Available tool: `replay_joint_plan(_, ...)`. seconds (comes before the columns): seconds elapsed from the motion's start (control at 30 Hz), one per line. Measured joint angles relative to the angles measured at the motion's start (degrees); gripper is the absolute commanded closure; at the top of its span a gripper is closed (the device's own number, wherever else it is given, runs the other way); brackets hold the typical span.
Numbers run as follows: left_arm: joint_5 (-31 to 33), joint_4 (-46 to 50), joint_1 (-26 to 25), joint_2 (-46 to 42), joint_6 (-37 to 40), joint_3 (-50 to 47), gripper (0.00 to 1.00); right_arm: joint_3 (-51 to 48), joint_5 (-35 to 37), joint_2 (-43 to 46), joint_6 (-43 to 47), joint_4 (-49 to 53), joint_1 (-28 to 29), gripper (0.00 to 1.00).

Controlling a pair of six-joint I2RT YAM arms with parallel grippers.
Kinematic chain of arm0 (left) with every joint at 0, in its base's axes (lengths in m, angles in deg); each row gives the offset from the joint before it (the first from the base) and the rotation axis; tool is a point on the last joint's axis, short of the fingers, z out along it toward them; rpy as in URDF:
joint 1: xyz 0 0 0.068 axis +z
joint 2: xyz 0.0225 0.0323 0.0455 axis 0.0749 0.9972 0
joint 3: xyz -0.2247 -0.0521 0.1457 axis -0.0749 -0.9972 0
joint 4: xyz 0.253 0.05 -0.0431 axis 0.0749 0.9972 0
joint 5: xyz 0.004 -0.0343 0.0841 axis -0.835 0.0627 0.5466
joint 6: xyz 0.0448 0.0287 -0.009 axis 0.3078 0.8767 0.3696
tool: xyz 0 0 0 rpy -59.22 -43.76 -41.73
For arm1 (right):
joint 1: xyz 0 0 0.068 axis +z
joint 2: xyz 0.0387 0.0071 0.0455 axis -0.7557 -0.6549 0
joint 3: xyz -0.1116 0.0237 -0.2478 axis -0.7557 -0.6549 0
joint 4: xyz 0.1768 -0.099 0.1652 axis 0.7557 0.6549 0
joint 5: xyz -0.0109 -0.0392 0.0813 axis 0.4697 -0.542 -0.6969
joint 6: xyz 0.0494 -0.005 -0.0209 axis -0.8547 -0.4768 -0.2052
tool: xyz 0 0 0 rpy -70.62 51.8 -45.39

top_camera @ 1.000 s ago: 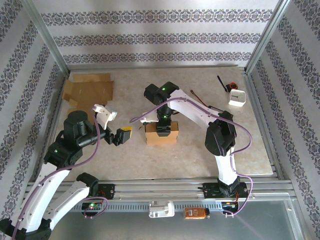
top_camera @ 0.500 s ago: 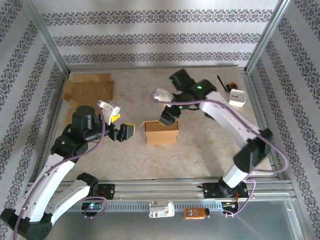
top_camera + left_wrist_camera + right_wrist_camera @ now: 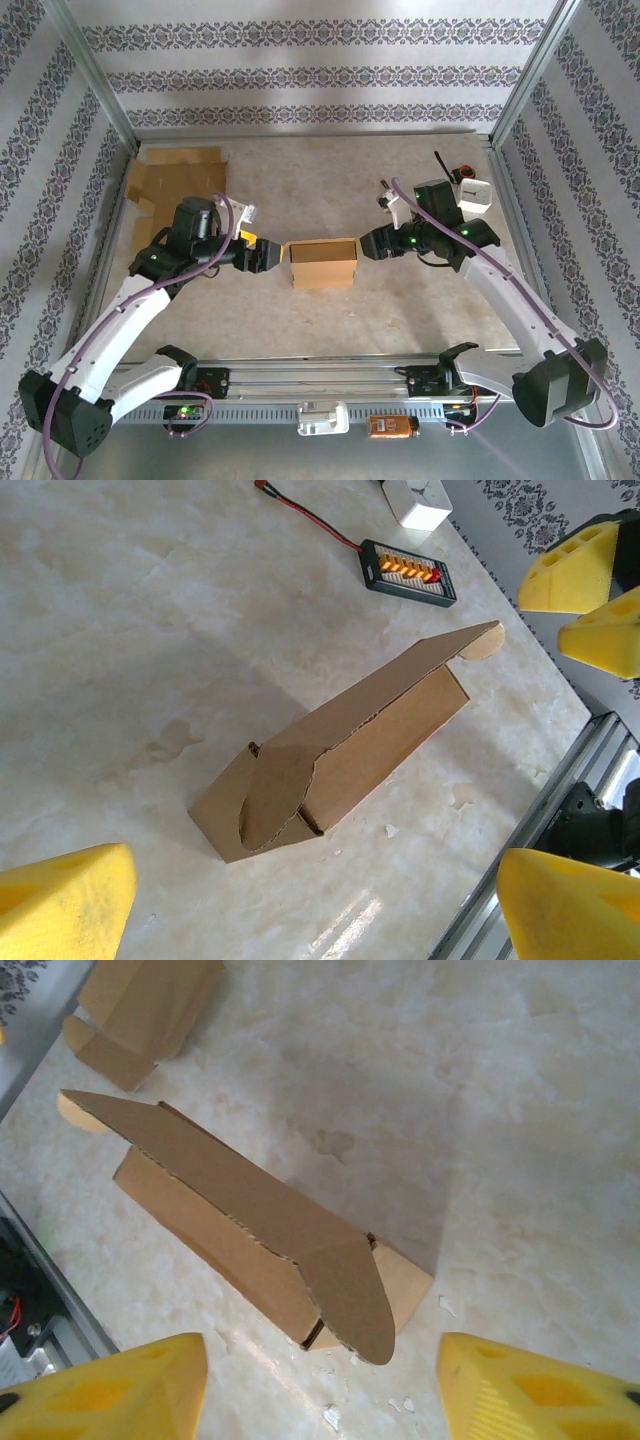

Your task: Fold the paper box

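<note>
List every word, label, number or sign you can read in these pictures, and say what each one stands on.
No text can be read anywhere.
The brown cardboard box: plain, no print.
The small orange device on the front rail: any marking is too small to read.
The black connector board with orange sockets: any lettering is blurred.
The white square box: no readable mark.
The striped wallpaper: ornament, not writing.

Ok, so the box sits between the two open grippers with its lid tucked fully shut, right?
Not quite: the box does sit between the open left gripper and right gripper, but the lid is not tucked. The left wrist view shows it raised ajar, its rounded end tab outside the box.
</note>
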Motion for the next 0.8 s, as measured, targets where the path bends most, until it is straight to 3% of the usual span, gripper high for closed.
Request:
replay_joint_plan(0.2, -0.22, 0.0, -0.02, 1.64, 0.17, 0.83, 0.09, -0.83, 0.96, -2.05, 0.81, -2.05, 0.02, 0.56)
replay_joint_plan(0.8, 1.88, 0.0, -1.53, 3.52, -0.04, 0.94, 0.14, -1.84, 0.17, -3.91, 3.1, -5.66, 2.91, 0.81)
